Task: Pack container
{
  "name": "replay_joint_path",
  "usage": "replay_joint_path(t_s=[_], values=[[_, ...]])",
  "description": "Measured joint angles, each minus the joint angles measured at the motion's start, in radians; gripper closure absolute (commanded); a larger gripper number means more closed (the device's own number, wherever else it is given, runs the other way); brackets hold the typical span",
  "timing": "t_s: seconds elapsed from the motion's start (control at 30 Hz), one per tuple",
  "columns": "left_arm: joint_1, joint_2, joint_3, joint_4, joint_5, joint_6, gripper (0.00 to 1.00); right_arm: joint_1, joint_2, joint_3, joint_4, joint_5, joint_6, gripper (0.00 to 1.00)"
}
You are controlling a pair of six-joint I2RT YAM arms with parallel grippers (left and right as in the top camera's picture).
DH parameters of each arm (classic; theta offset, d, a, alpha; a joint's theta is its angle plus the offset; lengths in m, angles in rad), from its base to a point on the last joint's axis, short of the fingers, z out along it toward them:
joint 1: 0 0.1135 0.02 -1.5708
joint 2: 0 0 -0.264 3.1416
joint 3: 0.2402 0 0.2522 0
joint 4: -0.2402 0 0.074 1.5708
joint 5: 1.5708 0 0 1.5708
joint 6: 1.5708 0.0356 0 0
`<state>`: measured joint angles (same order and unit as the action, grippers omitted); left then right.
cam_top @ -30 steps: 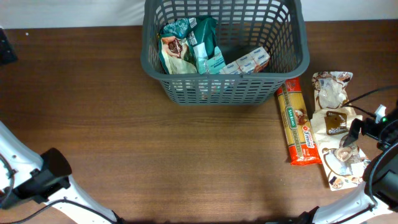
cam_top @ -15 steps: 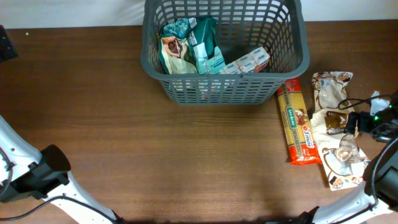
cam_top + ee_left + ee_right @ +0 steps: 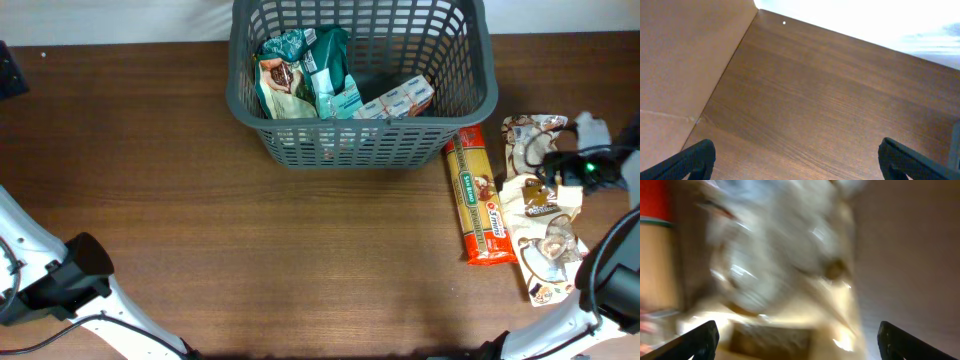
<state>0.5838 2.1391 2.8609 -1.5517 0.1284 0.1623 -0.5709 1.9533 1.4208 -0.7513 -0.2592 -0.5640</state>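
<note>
Container [image 3: 360, 143] at the far edge of the table [image 3: 250, 250], packets [image 3: 310, 75] inside. Your left gripper [image 3: 800, 162] spreads wide by the left edge. Your right gripper [image 3: 799, 341], equally wide, hangs above a cream packet [image 3: 548, 225] by the right edge.

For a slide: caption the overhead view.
Dark grey lattice plastic basket holds packets; right gripper hovers over cream pouches beside an orange spaghetti pack.

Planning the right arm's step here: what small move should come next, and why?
Probably lower the open right claw onto the cream packets beneath it, then close. They and the spaghetti pack lie outside the basket, and the blurred wrist view shows packet between its fingers.
</note>
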Motion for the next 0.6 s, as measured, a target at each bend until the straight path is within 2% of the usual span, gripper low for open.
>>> replay_joint_path(t_s=[0.23, 0.43, 0.6], values=[[-0.003, 0.000, 0.000, -0.004, 0.000, 0.000, 0.01, 0.117, 0.015, 0.000, 0.045, -0.012, -0.082, 0.01], [-0.015, 0.000, 0.000, -0.004, 0.000, -0.001, 0.01, 0.114, 0.103, 0.000, 0.057, 0.004, -0.101, 0.01], [-0.027, 0.000, 0.000, -0.004, 0.000, -0.003, 0.01, 0.113, 0.109, 0.000, 0.065, 0.007, -0.106, 0.01]])
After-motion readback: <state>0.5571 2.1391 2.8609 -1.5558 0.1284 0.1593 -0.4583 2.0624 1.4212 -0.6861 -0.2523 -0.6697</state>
